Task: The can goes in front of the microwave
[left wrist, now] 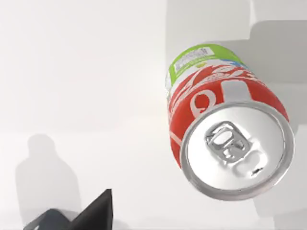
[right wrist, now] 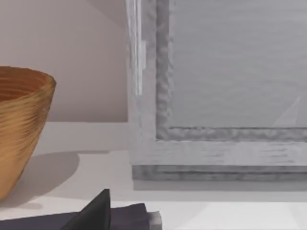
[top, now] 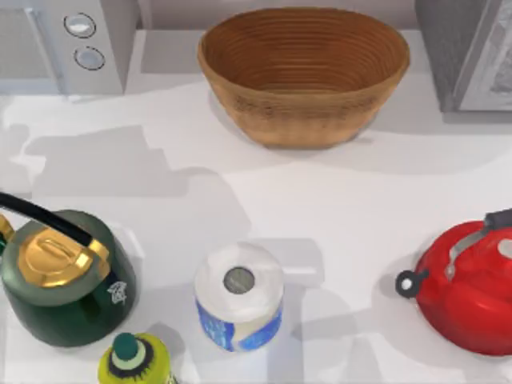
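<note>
- Can [left wrist: 225,129] stood upright on the white table [left wrist: 72,72] in the left wrist view, pull-tab up, apart from the left gripper [left wrist: 96,212] above it.
- Whether that claw was spread or pressed together, I could not tell, nor whether the can stood before the microwave [top: 60,44].
- Judged so, the scene fitted either a can awaiting a grasp or one just set down.
- Either way, any motion close to the can would best run straight up or down, since a sideways brush could tip it.
- The right gripper [right wrist: 96,211] sat parked well away from the wicker basket [right wrist: 21,129]; its claw state could not be told.
</note>
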Action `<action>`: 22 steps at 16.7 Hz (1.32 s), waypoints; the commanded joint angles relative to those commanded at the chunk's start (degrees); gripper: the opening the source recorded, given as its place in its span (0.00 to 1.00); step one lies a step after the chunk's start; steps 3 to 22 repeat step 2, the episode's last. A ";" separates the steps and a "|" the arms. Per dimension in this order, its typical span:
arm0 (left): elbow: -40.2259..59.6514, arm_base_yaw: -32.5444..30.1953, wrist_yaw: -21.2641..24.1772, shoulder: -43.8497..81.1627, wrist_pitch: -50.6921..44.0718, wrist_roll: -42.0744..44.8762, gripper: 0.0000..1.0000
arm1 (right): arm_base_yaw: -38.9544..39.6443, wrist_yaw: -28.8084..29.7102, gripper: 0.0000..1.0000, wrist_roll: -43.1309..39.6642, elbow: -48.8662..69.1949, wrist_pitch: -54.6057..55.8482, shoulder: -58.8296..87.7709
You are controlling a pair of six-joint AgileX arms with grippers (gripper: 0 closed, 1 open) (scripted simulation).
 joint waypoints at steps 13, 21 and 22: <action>0.78 0.02 0.06 0.02 -0.77 -0.04 1.00 | 0.00 0.00 1.00 0.00 0.00 0.00 0.00; 0.78 0.02 0.06 0.02 -0.77 -0.04 1.00 | 0.00 0.00 1.00 0.00 0.00 0.00 0.00; 0.78 0.02 0.06 0.02 -0.77 -0.04 1.00 | 0.00 0.00 1.00 0.00 0.00 0.00 0.00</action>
